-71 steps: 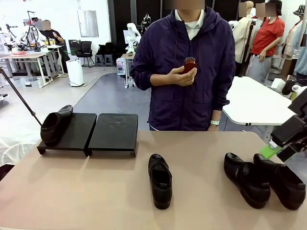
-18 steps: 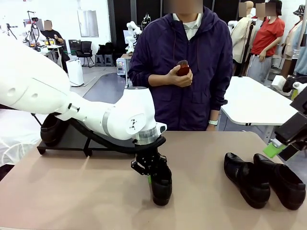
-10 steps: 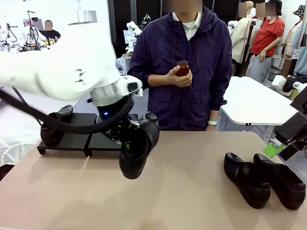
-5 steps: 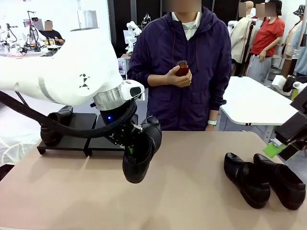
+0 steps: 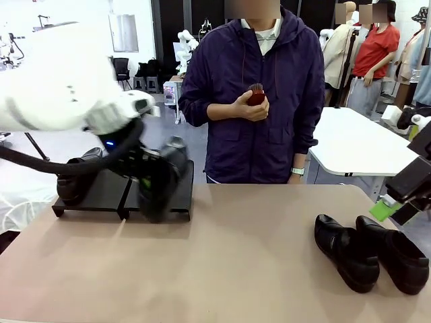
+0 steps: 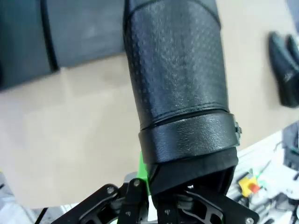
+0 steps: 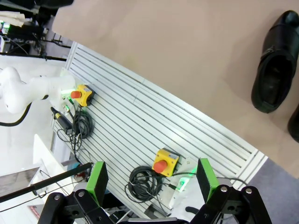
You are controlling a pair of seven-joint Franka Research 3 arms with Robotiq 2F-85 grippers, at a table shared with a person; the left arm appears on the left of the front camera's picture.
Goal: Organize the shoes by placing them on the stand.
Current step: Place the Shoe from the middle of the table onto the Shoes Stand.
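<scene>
My left gripper point(image 5: 144, 180) is shut on a black shoe point(image 5: 161, 183), which hangs heel-down and blurred over the front of the stand's right platform point(image 5: 180, 176). In the left wrist view the held shoe point(image 6: 177, 84) runs up from my gripper point(image 6: 150, 186), whose green pad point(image 6: 142, 173) presses its heel rim, with the stand point(image 6: 70, 37) beyond. Another shoe point(image 5: 75, 176) lies on the left platform point(image 5: 104, 188). Two shoes point(image 5: 347, 252) point(image 5: 396, 252) lie side by side at the table's right. My right gripper point(image 7: 152, 179) is open beside them, off the table's right edge, and looks down past the table's point(image 7: 163, 51) edge at one shoe point(image 7: 275, 65).
A person stands at the far side holding a small reddish-brown brush point(image 5: 256, 95) at chest height. The tan tabletop point(image 5: 256, 262) is bare across its middle. Below the table edge are a ribbed panel, cables and yellow stop buttons point(image 7: 164, 164).
My left arm has swung left and away from me with the shoe, from the table's middle to the stand's right platform. The right arm and the person have not moved.
</scene>
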